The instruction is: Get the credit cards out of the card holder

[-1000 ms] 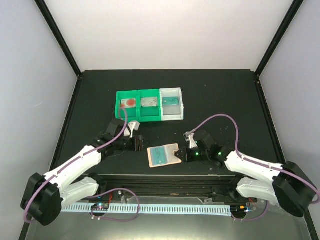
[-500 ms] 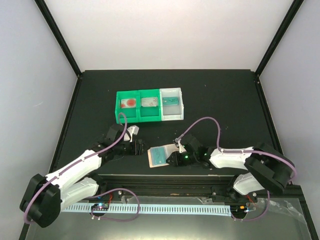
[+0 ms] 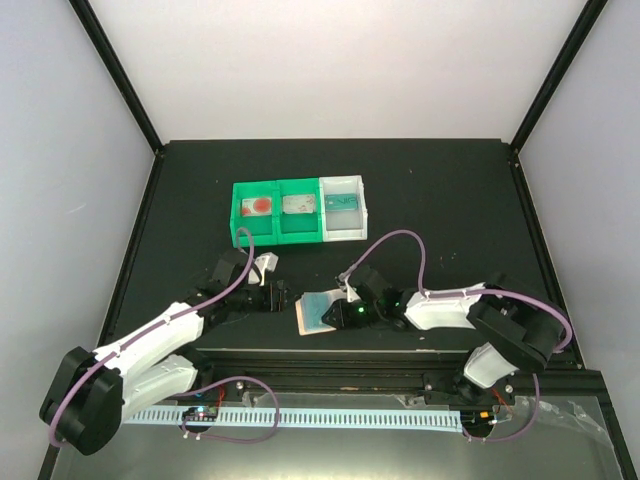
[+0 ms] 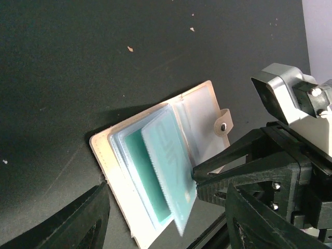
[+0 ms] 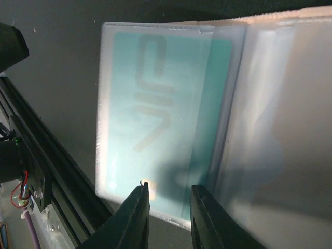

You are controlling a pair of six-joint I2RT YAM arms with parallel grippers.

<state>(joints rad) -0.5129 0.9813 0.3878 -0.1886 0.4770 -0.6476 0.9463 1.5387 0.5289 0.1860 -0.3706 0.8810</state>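
Reaching low across, right gripper (image 5: 170, 191) narrowed at credit card (image 5: 155, 104) edge, grip unclear; left gripper (image 4: 166, 207) spread beside card holder (image 4: 116, 179).

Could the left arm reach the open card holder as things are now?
Probably yes. The left gripper is open just beside the card holder, and nothing lies between them; the right gripper is at the opposite side.

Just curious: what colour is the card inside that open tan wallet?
The thin plastic card is teal with faint darker markings; clearest in right wrist view.
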